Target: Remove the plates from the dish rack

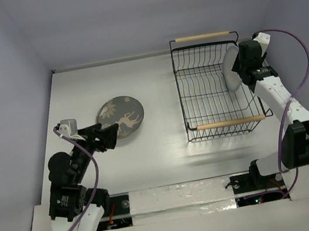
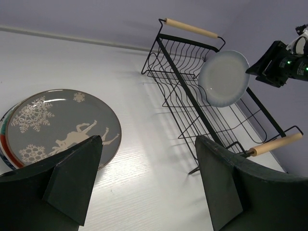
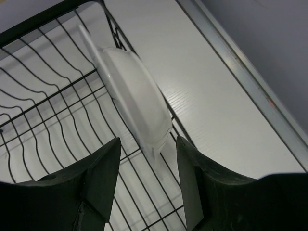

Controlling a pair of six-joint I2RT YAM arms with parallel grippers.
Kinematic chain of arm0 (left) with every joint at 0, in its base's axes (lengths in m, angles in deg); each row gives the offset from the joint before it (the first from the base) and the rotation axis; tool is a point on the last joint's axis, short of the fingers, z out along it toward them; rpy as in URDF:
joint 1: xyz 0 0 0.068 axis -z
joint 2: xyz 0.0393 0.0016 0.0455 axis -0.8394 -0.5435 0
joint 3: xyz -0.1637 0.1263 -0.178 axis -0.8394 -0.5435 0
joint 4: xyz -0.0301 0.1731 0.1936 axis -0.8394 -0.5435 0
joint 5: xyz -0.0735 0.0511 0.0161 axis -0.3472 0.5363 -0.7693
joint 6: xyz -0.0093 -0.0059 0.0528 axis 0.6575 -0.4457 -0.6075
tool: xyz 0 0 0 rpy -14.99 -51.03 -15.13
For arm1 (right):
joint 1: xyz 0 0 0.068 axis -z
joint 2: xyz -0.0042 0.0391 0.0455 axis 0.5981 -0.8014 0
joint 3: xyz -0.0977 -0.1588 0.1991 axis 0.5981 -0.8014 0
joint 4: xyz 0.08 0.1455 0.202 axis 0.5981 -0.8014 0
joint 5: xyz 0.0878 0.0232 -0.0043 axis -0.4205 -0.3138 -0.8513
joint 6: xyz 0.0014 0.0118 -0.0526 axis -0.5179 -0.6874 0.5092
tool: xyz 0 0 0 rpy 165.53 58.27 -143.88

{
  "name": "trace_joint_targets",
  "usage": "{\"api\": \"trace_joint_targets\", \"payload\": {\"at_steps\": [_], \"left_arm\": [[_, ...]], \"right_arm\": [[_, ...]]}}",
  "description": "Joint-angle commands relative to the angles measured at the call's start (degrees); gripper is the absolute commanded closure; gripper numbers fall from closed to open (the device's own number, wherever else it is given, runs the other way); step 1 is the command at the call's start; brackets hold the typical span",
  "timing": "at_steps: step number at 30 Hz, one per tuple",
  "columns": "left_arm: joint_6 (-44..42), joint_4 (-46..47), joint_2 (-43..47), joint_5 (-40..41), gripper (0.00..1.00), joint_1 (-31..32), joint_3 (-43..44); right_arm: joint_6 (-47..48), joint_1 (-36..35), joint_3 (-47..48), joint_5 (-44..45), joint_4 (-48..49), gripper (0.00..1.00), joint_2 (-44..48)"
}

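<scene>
Overhead and wrist views of two robot arms unloading a dish rack (image 1: 227,122) on a white desk (image 1: 166,149). The step in hand looks like taking hold of the one plate visible in the rack. This plain white plate (image 3: 130,91) stands tilted on edge at the rack's right side. The right pincer (image 3: 147,144) straddles its rim with jaws apart. Whether either finger touches the plate cannot be told. The rest of the rack shows only bare wire.

The next move probably calls for closing squarely on the rim and lifting the plate above the wire wall before carrying it left (a thin, smooth edge may slip).

Left of the rack and well apart from it, a stack of plates (image 1: 120,117) lies flat on the desk. A grey plate with a reindeer and snowflakes (image 2: 62,125) is on top. The left pincer (image 2: 148,142) hovers near the stack, wide open and empty.
</scene>
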Motion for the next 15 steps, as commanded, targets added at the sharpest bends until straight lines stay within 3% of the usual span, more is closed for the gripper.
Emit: {"api": "trace_joint_targets", "payload": {"at_steps": [1,9,15], "left_arm": [[-0.77,2.10,0.93,0.74,0.25,0.72,0.10],[-0.77,2.02,1.37,0.92,0.25,1.78,0.10],[-0.68,2.02,1.90,1.10,0.24,1.78,0.18]], "right_arm": [[2.53,1.35,3.99,-4.16,1.56,0.45,-1.41],[4.03,2.50,6.63,-4.71,1.91,0.62,-7.48],[6.23,2.50,8.56,-3.31,0.68,0.66,-9.68]]}}
